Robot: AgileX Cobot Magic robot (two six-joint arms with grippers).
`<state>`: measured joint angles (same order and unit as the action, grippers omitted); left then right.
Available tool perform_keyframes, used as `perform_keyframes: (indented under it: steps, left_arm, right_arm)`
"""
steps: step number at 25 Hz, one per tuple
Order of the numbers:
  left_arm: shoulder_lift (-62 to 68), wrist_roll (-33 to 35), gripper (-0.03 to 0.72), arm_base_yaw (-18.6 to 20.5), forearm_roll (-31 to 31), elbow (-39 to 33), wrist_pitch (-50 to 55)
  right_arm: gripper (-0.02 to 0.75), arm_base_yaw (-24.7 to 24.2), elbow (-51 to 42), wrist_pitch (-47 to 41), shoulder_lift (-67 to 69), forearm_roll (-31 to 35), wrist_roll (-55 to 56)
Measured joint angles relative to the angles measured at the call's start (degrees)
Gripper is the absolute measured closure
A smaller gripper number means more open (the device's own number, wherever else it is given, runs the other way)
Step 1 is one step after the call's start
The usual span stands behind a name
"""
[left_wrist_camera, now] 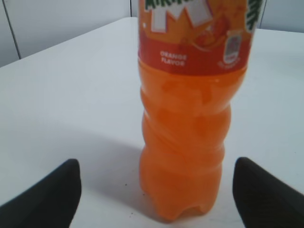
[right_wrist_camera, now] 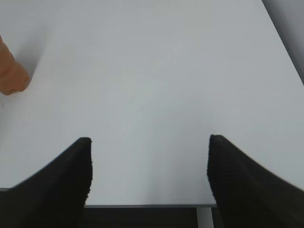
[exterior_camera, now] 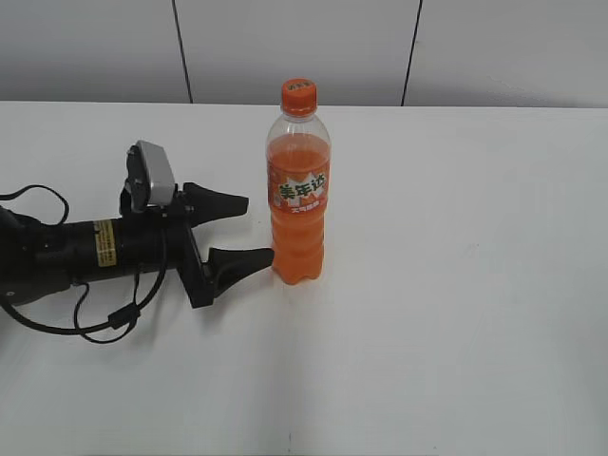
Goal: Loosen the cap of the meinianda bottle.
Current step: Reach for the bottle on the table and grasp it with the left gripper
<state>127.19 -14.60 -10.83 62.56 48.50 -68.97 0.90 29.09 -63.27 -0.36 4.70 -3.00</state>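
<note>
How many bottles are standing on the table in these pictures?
1. The meinianda bottle stands upright near the middle of the white table, just right of the open left gripper. No other bottle shows.

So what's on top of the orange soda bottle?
An orange ribbed screw cap sits on the Mirinda bottle, with a small dark mark on it. The bottle's mouth underneath is covered, so it can't be seen.

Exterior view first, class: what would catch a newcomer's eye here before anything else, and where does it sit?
The tall meinianda bottle of bright orange drink stands upright just left of centre on the white table, its orange cap on top. At the bottle's left, the black left end effector lies low over the table, jaws wide open and pointing at the bottle's lower half. The left wrist view shows the bottle between those jaws, ungripped.
</note>
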Motion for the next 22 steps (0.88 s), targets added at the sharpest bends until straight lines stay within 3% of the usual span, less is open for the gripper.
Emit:
perform_keyframes:
  steps: [22]
  left_arm:
    - [4.01, -4.46, 0.097, -3.74, 2.62, 6.8, 0.0]
  right_arm:
    - [0.172, 0.0, 0.0, 0.05, 0.0, 0.05, 0.0]
